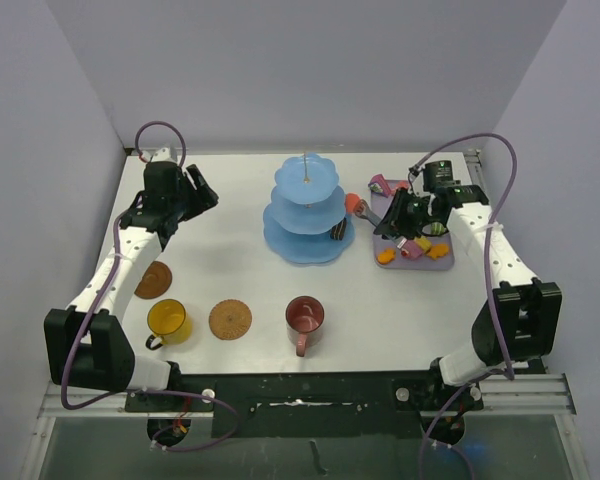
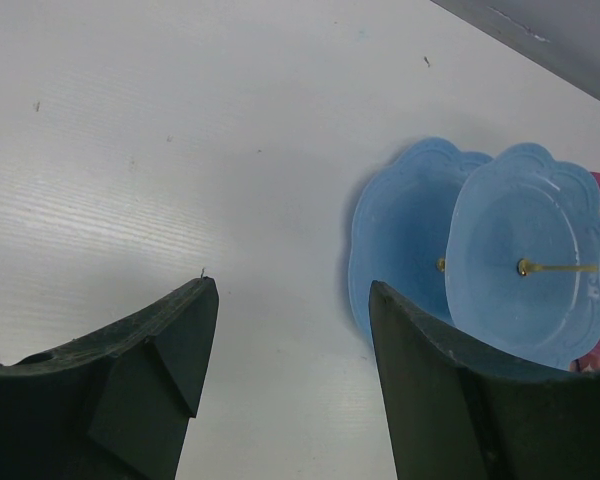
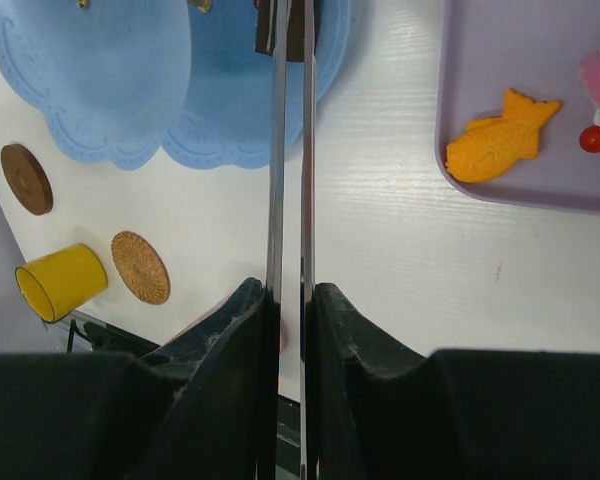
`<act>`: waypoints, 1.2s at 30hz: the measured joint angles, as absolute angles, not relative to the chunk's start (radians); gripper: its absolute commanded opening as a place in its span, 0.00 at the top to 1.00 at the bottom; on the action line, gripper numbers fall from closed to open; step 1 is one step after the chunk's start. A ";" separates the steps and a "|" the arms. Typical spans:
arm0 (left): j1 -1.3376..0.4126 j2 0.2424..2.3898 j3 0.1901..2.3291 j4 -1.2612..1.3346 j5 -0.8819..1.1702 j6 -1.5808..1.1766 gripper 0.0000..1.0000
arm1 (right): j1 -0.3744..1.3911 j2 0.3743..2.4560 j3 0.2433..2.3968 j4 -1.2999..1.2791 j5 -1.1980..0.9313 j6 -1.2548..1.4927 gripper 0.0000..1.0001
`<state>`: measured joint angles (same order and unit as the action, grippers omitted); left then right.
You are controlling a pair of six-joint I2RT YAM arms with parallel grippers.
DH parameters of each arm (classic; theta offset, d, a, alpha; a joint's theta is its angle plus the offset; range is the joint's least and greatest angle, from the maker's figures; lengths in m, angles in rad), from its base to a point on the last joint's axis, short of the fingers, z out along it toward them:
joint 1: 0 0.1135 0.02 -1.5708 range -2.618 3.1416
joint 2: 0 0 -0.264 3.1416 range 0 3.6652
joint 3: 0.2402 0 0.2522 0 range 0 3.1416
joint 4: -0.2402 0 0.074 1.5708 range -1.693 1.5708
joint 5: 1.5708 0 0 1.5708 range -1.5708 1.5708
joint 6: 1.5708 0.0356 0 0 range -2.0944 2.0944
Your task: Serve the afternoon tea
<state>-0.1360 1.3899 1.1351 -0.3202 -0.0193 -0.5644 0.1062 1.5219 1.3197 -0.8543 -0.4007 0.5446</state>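
Observation:
The light-blue three-tier stand stands mid-table; it also shows in the left wrist view and the right wrist view. My right gripper is shut on thin metal tongs. Their tips hold an orange-red piece beside the stand. My left gripper is open and empty, left of the stand. The yellow mug, dark-red mug and two brown coasters sit near the front.
A lilac tray right of the stand holds several toy pastries, among them an orange fish pastry. The orange-red piece in the tongs is between stand and tray. Purple walls enclose the table on three sides.

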 measured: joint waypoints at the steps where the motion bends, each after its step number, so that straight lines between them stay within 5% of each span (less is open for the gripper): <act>1: -0.136 1.390 1.135 -0.320 -0.019 -0.565 0.39 | 0.115 1.522 1.320 -0.845 -0.402 0.551 0.94; 19: -0.136 1.390 1.135 -0.320 -0.017 -0.565 0.39 | 0.207 1.639 1.320 -0.713 -0.443 0.593 0.92; 26: -0.136 1.390 1.135 -0.320 -0.017 -0.565 0.39 | 0.219 1.650 1.320 -0.673 -0.468 0.590 0.75; 36: -0.136 1.390 1.135 -0.320 -0.017 -0.565 0.39 | 0.217 1.667 1.320 -0.659 -0.498 0.580 0.75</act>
